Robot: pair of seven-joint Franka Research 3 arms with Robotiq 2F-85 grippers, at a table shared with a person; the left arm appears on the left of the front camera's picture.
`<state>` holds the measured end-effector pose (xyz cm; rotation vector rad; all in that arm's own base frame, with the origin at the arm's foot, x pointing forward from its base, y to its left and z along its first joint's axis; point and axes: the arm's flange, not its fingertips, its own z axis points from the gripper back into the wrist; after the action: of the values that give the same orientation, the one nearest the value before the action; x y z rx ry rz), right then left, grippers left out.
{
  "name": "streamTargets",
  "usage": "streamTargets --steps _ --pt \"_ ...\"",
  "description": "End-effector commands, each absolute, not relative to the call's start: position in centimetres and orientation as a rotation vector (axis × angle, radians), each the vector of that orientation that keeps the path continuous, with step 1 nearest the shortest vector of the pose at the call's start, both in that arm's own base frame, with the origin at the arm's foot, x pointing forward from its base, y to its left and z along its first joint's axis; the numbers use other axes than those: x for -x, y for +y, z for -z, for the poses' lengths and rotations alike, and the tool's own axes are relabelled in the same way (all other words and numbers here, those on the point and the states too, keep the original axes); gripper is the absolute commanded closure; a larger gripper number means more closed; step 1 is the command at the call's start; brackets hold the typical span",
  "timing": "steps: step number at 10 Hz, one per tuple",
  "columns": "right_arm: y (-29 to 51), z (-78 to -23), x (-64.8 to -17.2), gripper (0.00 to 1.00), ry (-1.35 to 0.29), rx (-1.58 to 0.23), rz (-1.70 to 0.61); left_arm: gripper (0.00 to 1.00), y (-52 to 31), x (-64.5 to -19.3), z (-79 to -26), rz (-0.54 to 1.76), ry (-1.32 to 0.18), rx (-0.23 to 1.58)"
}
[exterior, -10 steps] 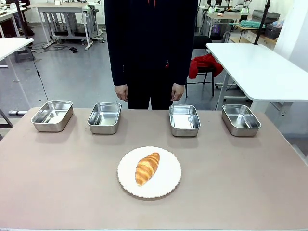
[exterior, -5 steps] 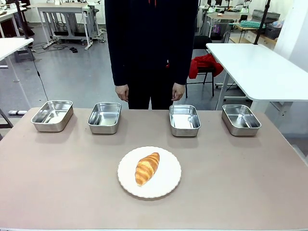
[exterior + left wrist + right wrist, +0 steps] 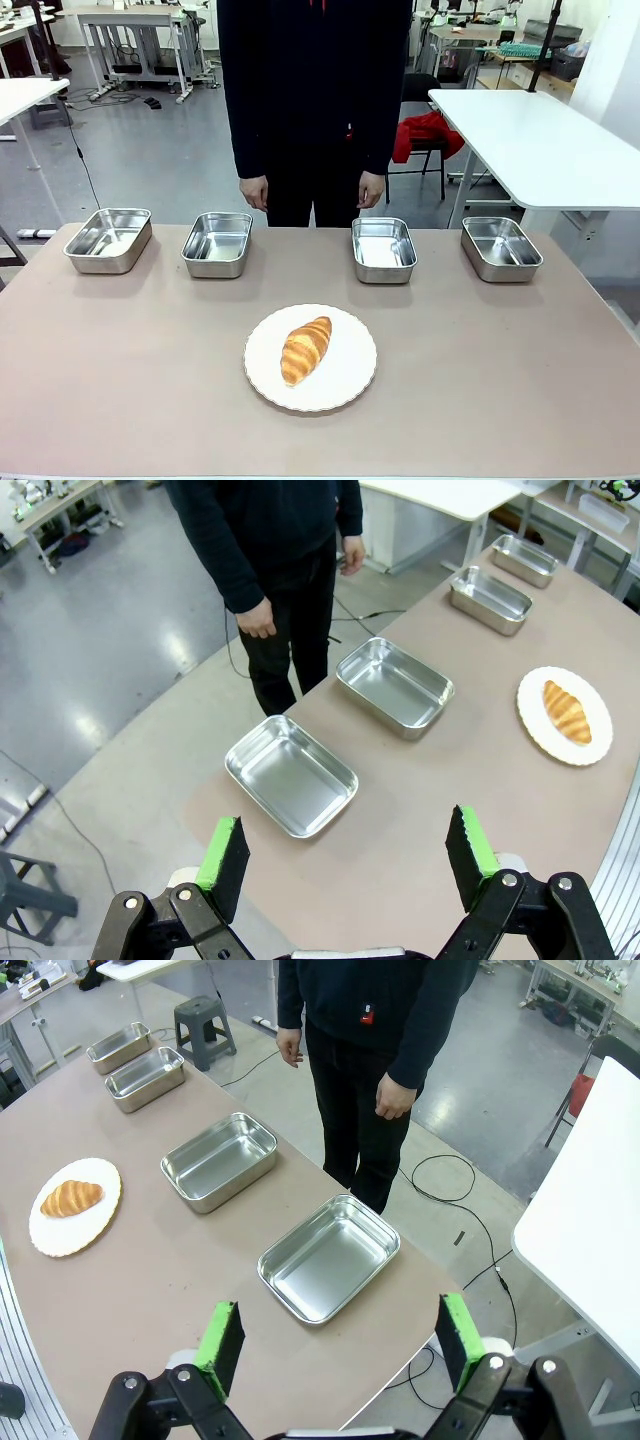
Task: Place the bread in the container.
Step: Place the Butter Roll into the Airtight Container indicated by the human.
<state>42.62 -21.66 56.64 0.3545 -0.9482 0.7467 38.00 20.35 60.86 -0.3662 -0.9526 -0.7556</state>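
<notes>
The bread (image 3: 306, 349), a golden-brown croissant, lies on a round white plate (image 3: 347, 378) at the table's middle front. Several alike steel pans stand empty in a row along the far edge; any of them could be the container (image 3: 383, 250), and I cannot tell which. My left gripper (image 3: 347, 850) hangs open high above the table's left end, short of the nearest pan (image 3: 290, 775), with the bread (image 3: 567, 710) far off. My right gripper (image 3: 338, 1342) hangs open above the right end, short of a pan (image 3: 329, 1258), with the bread (image 3: 72, 1198) far to its left.
A person in dark clothes stands at the far side, behind the middle of the pan row, with both hands (image 3: 254, 190) hanging down. A white table (image 3: 540, 140) stands at the back right. Bare tabletop surrounds the plate.
</notes>
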Motion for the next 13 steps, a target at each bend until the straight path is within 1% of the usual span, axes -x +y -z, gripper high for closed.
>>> streamTargets --steps 1,13 --pt "-21.62 -56.68 -42.65 0.00 -0.954 -0.360 -0.749 0.00 20.50 -37.94 -60.81 0.771 -0.955 0.368" --pt "-21.62 -56.68 -42.65 0.00 -0.954 -0.360 -0.749 0.00 20.50 -37.94 -60.81 0.771 -0.955 0.368"
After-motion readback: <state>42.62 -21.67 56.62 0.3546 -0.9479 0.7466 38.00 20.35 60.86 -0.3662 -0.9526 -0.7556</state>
